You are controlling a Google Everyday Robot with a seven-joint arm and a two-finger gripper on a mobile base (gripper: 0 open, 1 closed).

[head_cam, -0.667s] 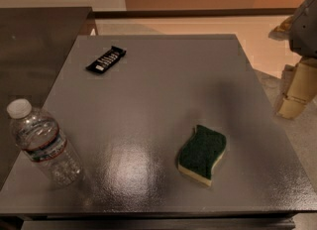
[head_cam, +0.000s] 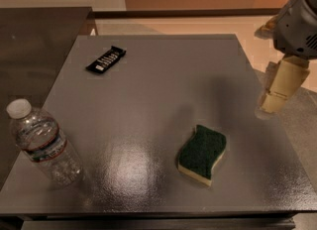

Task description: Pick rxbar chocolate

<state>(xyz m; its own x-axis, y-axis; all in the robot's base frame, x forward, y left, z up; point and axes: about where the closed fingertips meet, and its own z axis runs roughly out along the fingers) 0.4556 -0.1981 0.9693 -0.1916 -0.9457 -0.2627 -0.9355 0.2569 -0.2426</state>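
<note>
- Nearest the camera, at the left front corner of the surface (head_cam: 148, 90), a clear plastic water bottle (head_cam: 42, 144) is seen standing upright, capped in white and banded by a red and blue label; its ribbed wall looks thin and easily dented.
- Towards the right front, a sponge (head_cam: 202, 153) is laid flat with its dark green scouring face up and a pale yellow foam layer beneath. Its outline is wavy and its top looks coarse.
- The surface itself is a grey, smooth slab, and a soft glare is thrown back from its front half. The three items are spread well apart, so that each is judged to be reachable without the others being knocked.
- At the right edge, about mid depth, the end effector (head_cam: 275, 95) is held above the rim of the surface, cream-coloured beneath a grey housing. It is fully open; nothing is seen in its hold.
- It is kept high and off to the side, well apart from everything, which is judged to suit an approach not yet begun.
- Farthest back, near the left rear corner, the rxbar chocolate (head_cam: 106, 59) is found lying flat and askew: a small, thin black rectangle with rows of white lettering, untouched.
- As it lies low against the slab, a close descent from above is judged necessary.
</note>
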